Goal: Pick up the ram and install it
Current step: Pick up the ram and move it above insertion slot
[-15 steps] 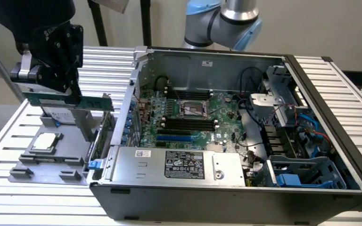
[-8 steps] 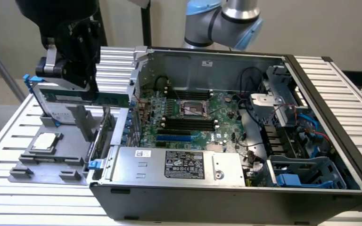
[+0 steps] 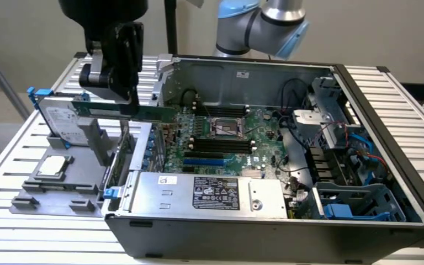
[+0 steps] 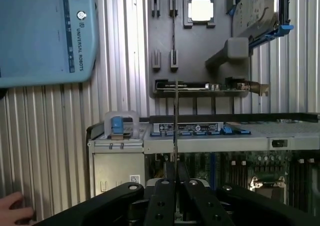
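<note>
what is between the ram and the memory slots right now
Nothing visible. The gripper holds the ram in the air above the edge of the computer case at the exterior view's left. The black memory slots on the motherboard lie open beyond it, with no cable or card seen across them.

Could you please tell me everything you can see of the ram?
The ram is a long, thin green circuit board, held level and on edge by the gripper, shut on its upper edge. It hangs over one wall of the computer case, next to the grey holder. From the wrist camera it appears edge-on, a thin line.
</note>
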Robot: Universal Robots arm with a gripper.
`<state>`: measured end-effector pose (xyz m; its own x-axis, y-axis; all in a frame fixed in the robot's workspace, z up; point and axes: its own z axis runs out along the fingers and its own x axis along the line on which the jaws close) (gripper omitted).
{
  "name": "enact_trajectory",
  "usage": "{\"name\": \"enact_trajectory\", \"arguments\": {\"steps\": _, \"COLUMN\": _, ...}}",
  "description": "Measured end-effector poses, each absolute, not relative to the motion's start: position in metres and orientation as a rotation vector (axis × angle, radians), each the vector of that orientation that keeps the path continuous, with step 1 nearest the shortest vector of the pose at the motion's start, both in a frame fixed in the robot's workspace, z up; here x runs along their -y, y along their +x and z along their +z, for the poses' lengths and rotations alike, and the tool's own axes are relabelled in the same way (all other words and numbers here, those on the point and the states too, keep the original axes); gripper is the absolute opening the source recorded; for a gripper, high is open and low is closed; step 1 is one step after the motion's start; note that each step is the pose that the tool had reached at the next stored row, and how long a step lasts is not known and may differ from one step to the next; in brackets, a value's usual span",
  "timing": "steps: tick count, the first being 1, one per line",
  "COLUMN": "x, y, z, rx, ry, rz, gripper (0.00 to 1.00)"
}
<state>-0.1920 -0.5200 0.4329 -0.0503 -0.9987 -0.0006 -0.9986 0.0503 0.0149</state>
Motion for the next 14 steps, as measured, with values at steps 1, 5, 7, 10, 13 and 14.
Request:
{"name": "enact_trajectory", "arguments": {"steps": 1, "x": 0.519, "y": -0.189, "z": 0.433, "rx": 2.270, "ry": 2.158, "rz": -0.018, "gripper": 0.13}}
{"name": "enact_trajectory", "arguments": {"steps": 5, "x": 0.514, "y": -0.176, "z": 0.433, "rx": 2.270, "ry": 2.158, "rz": -0.018, "gripper": 0.13}}
{"name": "enact_trajectory", "arguments": {"steps": 7, "x": 0.511, "y": -0.170, "z": 0.433, "rx": 2.270, "ry": 2.158, "rz": -0.018, "gripper": 0.13}}
{"name": "enact_trajectory", "arguments": {"steps": 10, "x": 0.505, "y": -0.162, "z": 0.433, "rx": 2.269, "ry": 2.158, "rz": -0.018, "gripper": 0.13}}
{"name": "enact_trajectory", "arguments": {"steps": 13, "x": 0.498, "y": -0.154, "z": 0.433, "rx": 2.269, "ry": 2.158, "rz": -0.018, "gripper": 0.13}}
{"name": "enact_trajectory", "arguments": {"steps": 14, "x": 0.495, "y": -0.151, "z": 0.432, "rx": 2.269, "ry": 2.158, "rz": -0.018, "gripper": 0.13}}
